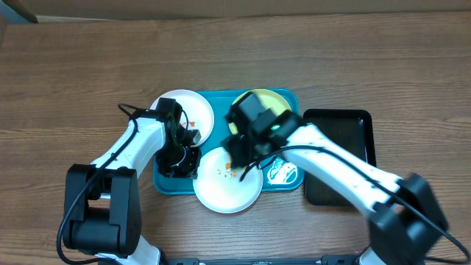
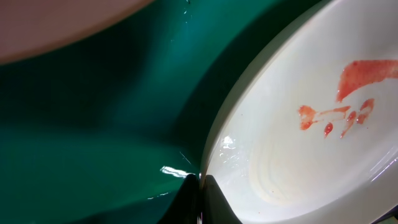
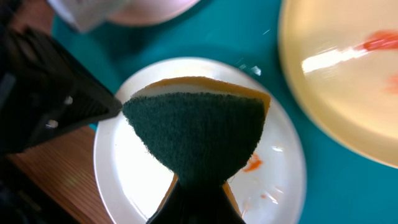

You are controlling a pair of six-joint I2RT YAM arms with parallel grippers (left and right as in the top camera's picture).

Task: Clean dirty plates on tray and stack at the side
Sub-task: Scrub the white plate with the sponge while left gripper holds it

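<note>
The turquoise tray (image 1: pixel 291 99) holds three plates. A white plate (image 1: pixel 193 110) lies at its back left and a yellow-green plate (image 1: pixel 274 99) at its back right, with a red smear in the right wrist view (image 3: pixel 336 81). A second white plate (image 1: pixel 228 188) with orange-red smears overhangs the tray's front edge. My left gripper (image 1: pixel 184 158) is shut on this plate's left rim, as the left wrist view (image 2: pixel 200 186) shows on the plate (image 2: pixel 298 143). My right gripper (image 1: pixel 239 156) is shut on a green-and-yellow sponge (image 3: pixel 196 130) just above that plate (image 3: pixel 124 174).
A smaller black tray (image 1: pixel 342 158) lies right of the turquoise tray. A white printed label (image 1: pixel 283 173) sits on the turquoise tray's front right. Wooden tabletop (image 1: pixel 73 73) surrounds everything. The two arms are close together over the front plate.
</note>
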